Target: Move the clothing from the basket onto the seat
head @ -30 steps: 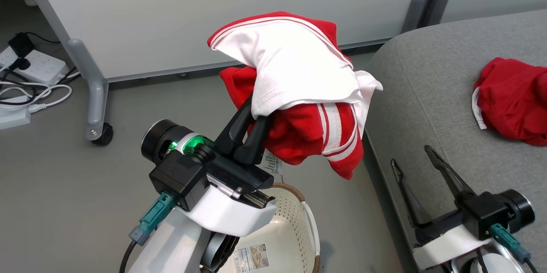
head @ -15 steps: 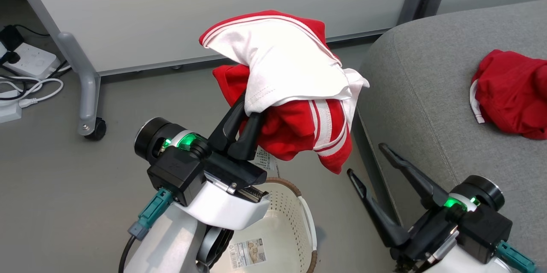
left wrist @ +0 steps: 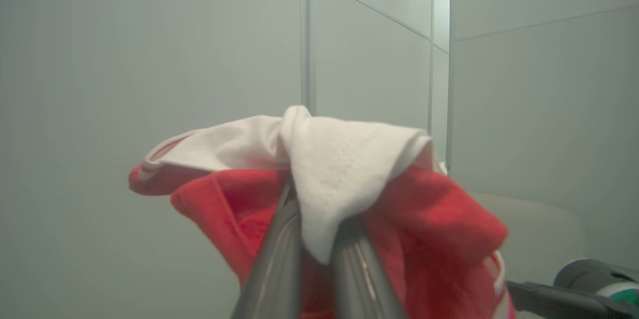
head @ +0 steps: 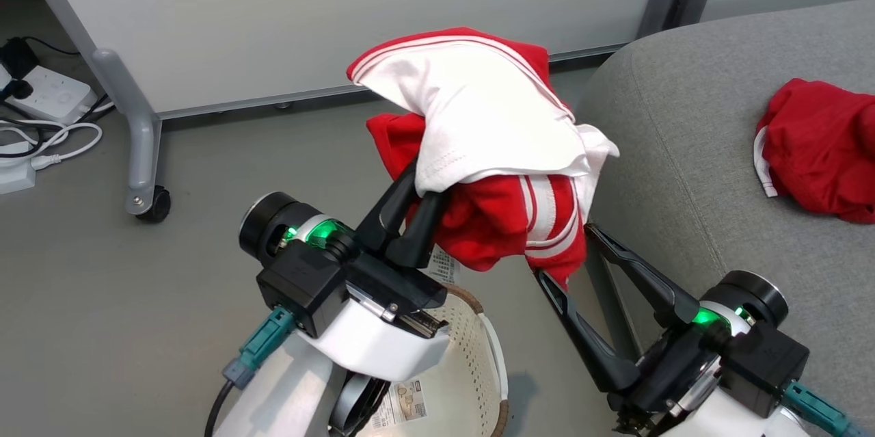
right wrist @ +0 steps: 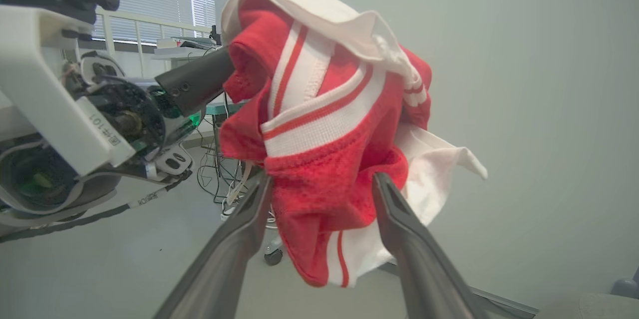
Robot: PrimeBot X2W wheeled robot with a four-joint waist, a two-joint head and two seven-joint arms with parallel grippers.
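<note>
We are clamping the striped garment (head: 492, 122) in our left gripper (head: 420, 199), its tail hanging inside our right gripper (head: 564, 252) (fingers spread).

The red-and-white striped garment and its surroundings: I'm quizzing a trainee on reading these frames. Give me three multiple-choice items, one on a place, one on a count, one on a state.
1. Where does the crumpled red garment with white trim lie?
A. in a white basket
B. on the grey fabric seat
C. on the floor

2. How many garments lie on that seat?
A. none
B. one
C. two

3. The left gripper is
A. open and empty
B. shut on the red-and-white striped garment
C. shut on a cable

Answers:
1 B: it rests on the seat at the head view's right.
2 B: the red one with white trim lies there by itself.
3 B: its dark fingers pinch the cloth, which hangs from them in the air.
</note>
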